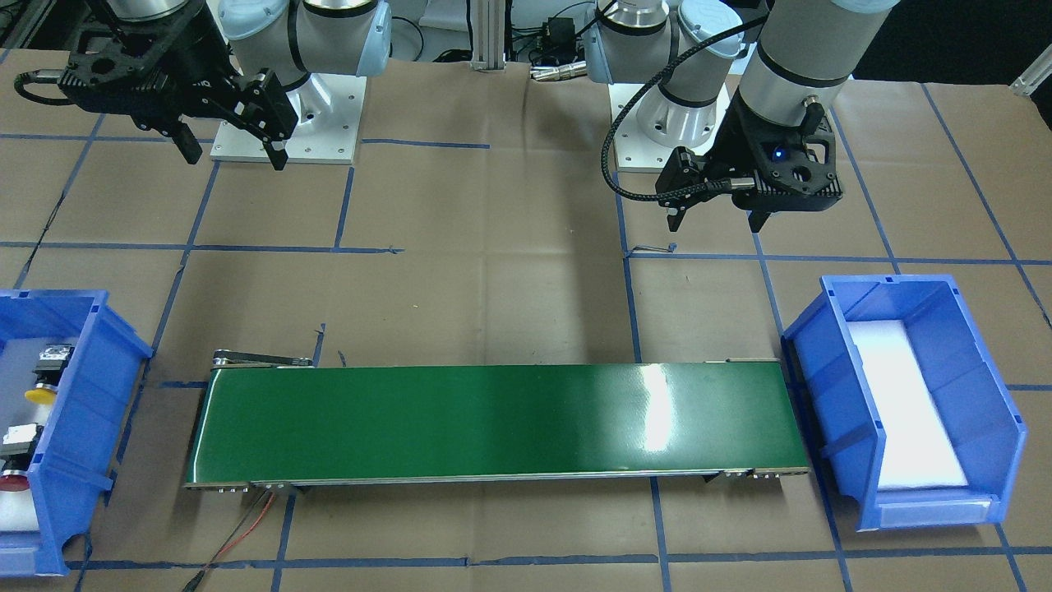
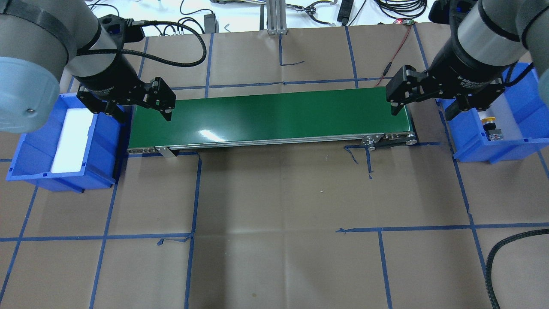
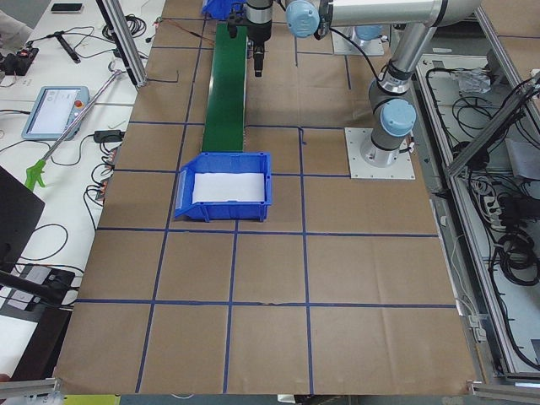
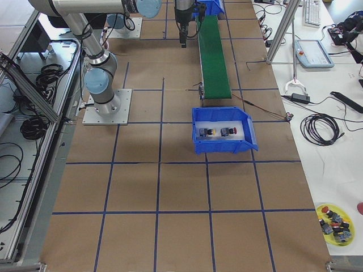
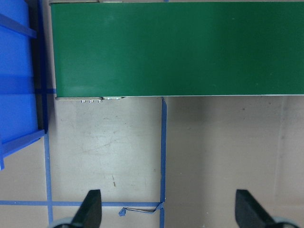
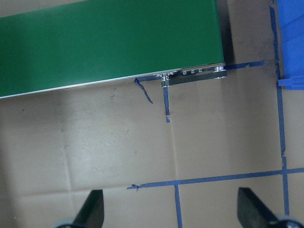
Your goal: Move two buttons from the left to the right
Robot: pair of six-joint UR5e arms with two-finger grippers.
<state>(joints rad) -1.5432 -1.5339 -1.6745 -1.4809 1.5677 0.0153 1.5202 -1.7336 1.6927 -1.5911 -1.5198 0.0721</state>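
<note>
I find both buttons, yellow (image 1: 39, 393) and red (image 1: 11, 479), lying in the bin (image 1: 82, 427) at frame left. Left end effector (image 1: 715, 215) and right end effector (image 1: 234, 152) hover spread and empty, apparently parked at either belt (image 1: 493, 423) end.

You see two silver-grey tube arms with pale-blue joint caps, on square white bolted base plates. The left gripper (image 1: 719, 220) and the right gripper (image 1: 234, 156) are black; a black braided cable loops beside the left one, where a small blue light glows.

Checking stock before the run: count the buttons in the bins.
2. The yellow button and the red button both lie in the bin on the robot's right. The other bin holds only a white pad, no buttons.
</note>
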